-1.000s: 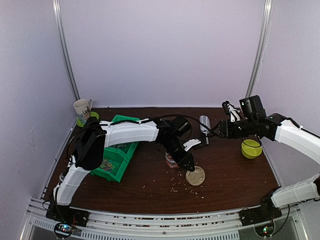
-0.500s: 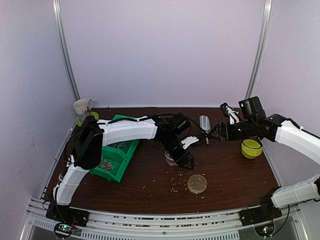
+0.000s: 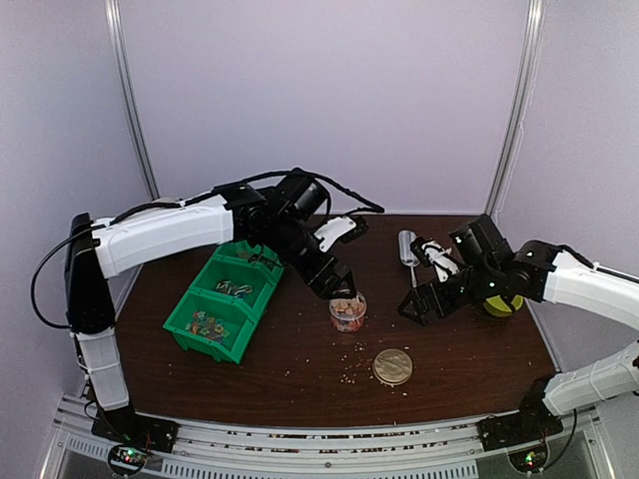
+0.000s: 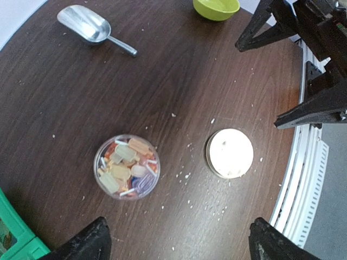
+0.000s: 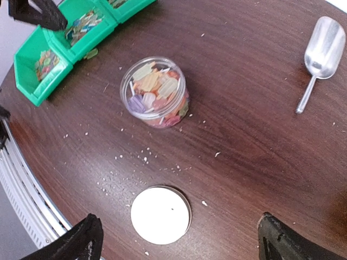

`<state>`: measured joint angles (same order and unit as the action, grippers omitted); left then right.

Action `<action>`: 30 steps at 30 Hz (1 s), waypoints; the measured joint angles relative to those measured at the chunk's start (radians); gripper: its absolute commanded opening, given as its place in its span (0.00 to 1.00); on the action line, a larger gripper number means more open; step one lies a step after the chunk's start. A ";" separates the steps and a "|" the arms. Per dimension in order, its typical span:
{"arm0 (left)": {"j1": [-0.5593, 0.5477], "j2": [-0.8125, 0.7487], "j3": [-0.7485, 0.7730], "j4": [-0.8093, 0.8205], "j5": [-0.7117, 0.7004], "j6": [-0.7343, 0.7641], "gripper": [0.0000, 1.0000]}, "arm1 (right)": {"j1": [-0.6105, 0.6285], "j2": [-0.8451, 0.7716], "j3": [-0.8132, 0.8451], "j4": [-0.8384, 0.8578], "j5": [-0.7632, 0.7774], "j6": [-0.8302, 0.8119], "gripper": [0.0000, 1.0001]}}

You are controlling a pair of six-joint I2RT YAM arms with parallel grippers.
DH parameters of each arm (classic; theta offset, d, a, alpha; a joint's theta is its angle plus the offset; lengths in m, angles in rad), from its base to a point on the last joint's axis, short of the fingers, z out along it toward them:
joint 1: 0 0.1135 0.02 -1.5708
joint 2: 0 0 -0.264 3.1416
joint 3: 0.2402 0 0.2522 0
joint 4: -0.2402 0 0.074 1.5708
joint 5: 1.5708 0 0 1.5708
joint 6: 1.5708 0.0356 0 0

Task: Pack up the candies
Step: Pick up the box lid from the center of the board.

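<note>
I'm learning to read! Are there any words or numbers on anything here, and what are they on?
None can be read.
The jar, the round lid, the metal scoop, the green bin and the yellow-green bowl show no text.
Any print on the candies is too small to tell.

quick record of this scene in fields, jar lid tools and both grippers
jar: open, upright, holds candies
lid: off, flat on table in front of jar
scoop: lying empty, far side
bin: green, left, candies inside
bowl: green, right side
left gripper: open, empty, raised near jar
right gripper: open, empty, right of jar
</note>
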<state>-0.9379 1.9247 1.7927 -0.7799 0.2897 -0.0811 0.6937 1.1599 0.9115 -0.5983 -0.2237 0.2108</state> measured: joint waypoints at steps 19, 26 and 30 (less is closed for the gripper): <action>0.173 -0.430 -0.554 0.154 -0.253 -0.022 0.98 | 0.265 0.358 0.077 -0.125 0.153 -0.025 1.00; 0.185 -0.433 -0.592 0.199 -0.278 -0.023 0.98 | 0.275 0.427 0.095 -0.138 0.132 -0.025 1.00; 0.185 -0.433 -0.592 0.212 -0.284 -0.023 0.98 | 0.277 0.455 0.095 -0.138 0.123 -0.025 1.00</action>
<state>-0.7532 1.4918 1.2003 -0.5682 0.0055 -0.1040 0.9710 1.6146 1.0065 -0.7368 -0.1009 0.1860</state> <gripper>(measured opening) 0.978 0.996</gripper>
